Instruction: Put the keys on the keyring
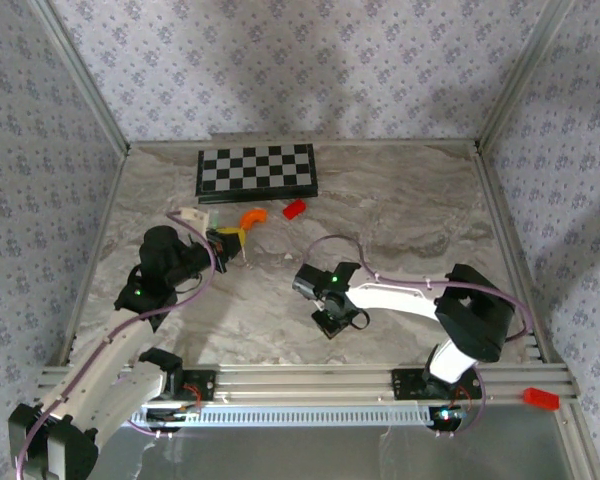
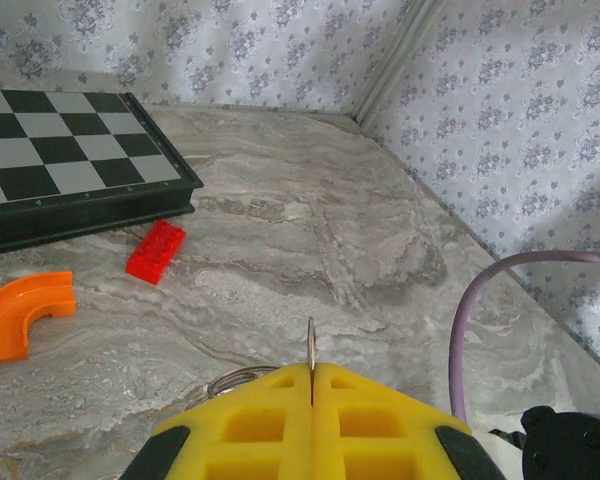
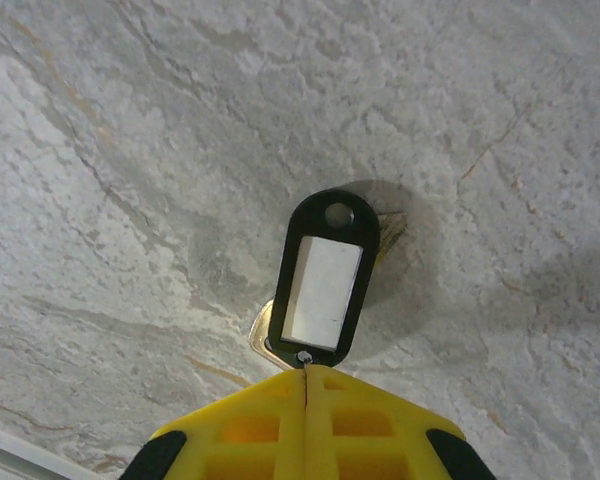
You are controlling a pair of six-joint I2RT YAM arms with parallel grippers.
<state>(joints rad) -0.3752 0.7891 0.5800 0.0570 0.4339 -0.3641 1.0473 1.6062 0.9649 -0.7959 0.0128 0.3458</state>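
Block [image 1: 295, 208] right of curved piece [image 1: 252, 217], board [image 1: 257, 171] behind both.

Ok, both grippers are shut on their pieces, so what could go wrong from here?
1. The left gripper pinches the keyring edge-on, with just a thin sliver past the fingertips; it may twist or slip when pressed.
2. The right gripper grips the key tag at one end only, so it could swing and its hole, at the far end, could miss the keyring.
3. The orange piece and red block lie well below the left gripper and could get bumped only if it comes down low.
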